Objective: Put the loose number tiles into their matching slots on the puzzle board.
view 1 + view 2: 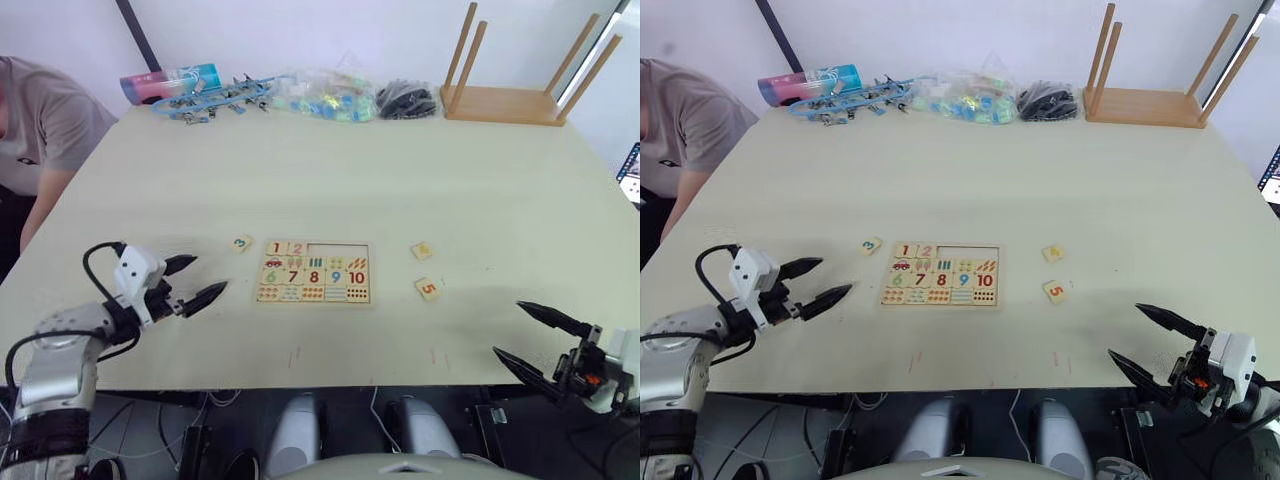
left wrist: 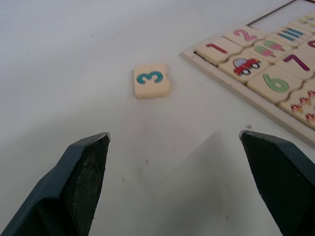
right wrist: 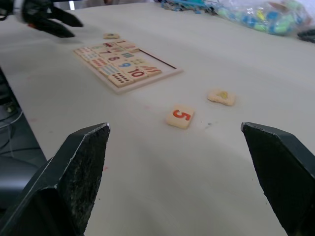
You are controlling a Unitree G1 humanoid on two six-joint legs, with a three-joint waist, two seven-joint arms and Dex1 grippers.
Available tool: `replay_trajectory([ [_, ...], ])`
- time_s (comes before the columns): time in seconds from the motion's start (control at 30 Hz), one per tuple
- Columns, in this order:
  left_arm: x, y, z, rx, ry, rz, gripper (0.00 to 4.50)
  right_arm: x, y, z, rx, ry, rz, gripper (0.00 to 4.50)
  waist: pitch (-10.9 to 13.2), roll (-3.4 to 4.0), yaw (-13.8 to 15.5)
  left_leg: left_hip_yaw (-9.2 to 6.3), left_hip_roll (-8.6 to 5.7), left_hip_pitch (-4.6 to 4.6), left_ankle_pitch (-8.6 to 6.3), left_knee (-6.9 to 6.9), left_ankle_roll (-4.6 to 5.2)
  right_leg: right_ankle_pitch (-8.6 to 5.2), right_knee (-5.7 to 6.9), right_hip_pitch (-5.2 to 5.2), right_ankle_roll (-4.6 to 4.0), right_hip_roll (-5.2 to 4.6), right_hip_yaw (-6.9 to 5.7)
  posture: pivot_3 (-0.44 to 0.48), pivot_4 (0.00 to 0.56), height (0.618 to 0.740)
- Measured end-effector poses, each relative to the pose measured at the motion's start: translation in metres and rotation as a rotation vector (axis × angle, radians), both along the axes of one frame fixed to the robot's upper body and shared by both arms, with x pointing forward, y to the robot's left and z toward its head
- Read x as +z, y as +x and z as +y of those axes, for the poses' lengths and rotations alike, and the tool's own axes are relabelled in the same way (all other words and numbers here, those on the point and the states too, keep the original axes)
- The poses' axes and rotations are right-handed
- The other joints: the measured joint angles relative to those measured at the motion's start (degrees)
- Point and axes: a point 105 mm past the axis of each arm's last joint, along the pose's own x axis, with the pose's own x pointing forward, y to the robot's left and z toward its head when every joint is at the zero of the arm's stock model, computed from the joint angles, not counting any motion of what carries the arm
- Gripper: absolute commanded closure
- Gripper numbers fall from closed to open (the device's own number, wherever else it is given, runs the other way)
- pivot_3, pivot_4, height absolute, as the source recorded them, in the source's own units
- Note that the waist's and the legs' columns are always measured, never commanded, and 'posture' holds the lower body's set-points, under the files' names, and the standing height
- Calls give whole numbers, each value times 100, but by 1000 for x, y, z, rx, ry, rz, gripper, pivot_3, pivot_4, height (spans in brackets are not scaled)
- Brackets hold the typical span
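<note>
Counter [image 1: 350, 170], broad and cream-topped, carries everything; the flat rectangular pale-wood puzzle board [image 1: 314, 271] lies near its front edge, between the two arms. Tiles 1 and 2 already sit in the board's top row, and the bare recessed slots [image 1: 338, 249] beside them stand empty. Left of the board, just off its top corner, lies the small square pale-wood tile with a green 3 [image 1: 240, 243]. The left gripper [image 1: 190, 282] hovers low over the counter with its jaws spread wide and empty; from the left wrist view the green 3 tile lies ahead of the jaws, nearer one finger than centred between them. This arm is plainly the nearer one. Right of the board lie the yellow-printed tile [image 1: 422, 250] and the orange 5 tile [image 1: 428, 289], nearer the right gripper [image 1: 522, 336], whose jaws also gape empty.
</note>
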Motion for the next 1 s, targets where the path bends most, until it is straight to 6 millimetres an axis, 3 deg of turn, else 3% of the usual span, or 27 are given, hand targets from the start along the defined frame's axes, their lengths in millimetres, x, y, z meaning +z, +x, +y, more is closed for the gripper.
replay_trajectory([
  [0.63, 0, 49, -25, 36, 95, 117, 30, 11, 5, 9, 89, 9, -33, 0, 1, -1, 6, -2, -21, -1, 1, 0, 0, 4, 1, 0, 7, 4, 1, 0, 150, 737],
  [1.0, 0, 54, -27, 74, 90, 154, 30, 13, 6, 9, 89, 7, -42, 0, -2, 3, 7, -3, -21, 1, 1, 0, 0, 4, 4, 1, 7, 4, 2, 0, 150, 737],
])
